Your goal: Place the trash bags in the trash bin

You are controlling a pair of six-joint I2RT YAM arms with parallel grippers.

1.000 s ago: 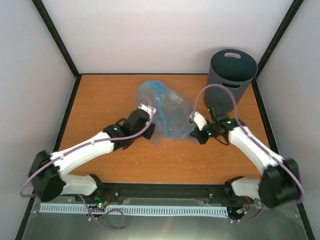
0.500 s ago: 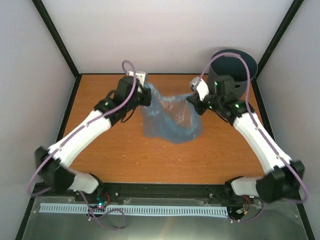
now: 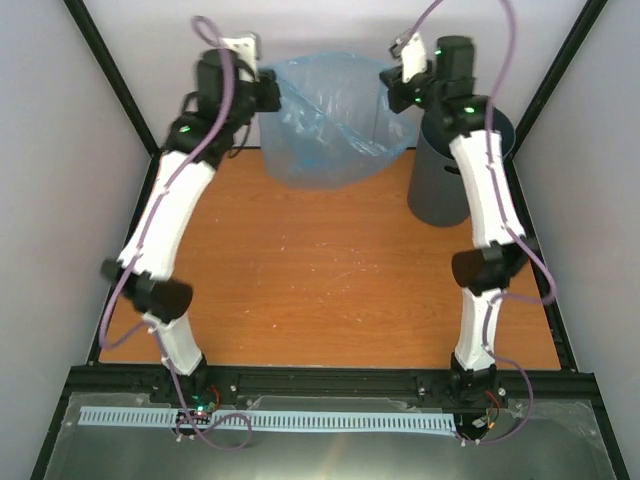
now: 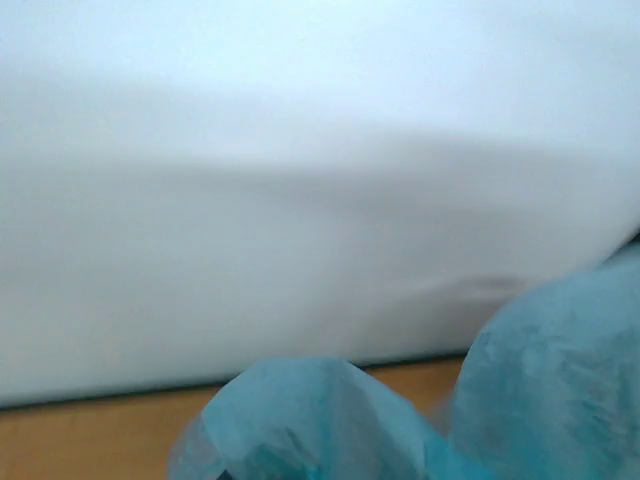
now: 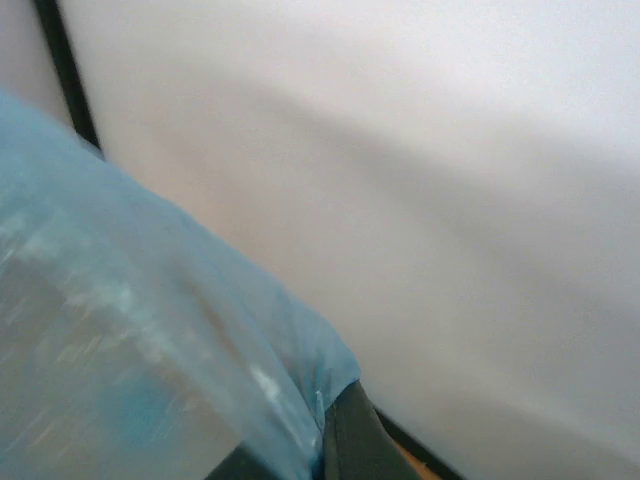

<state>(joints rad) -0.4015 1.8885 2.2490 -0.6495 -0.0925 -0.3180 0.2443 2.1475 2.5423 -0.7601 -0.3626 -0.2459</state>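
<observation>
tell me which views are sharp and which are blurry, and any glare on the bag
Top external: fairly sharp except for the motion-blurred grippers and bag, and evenly lit, with only small white highlights on the glossy trash bag. Left wrist: blurred throughout, the wall a pale smear and the bag's edges fuzzy. Right wrist: also blurred, the bag streaked as if by motion, the black frame post soft.

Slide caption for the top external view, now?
Left hand and right hand hold the light-blue trash bag spread between them above the table, beside the dark grey trash bin.
</observation>
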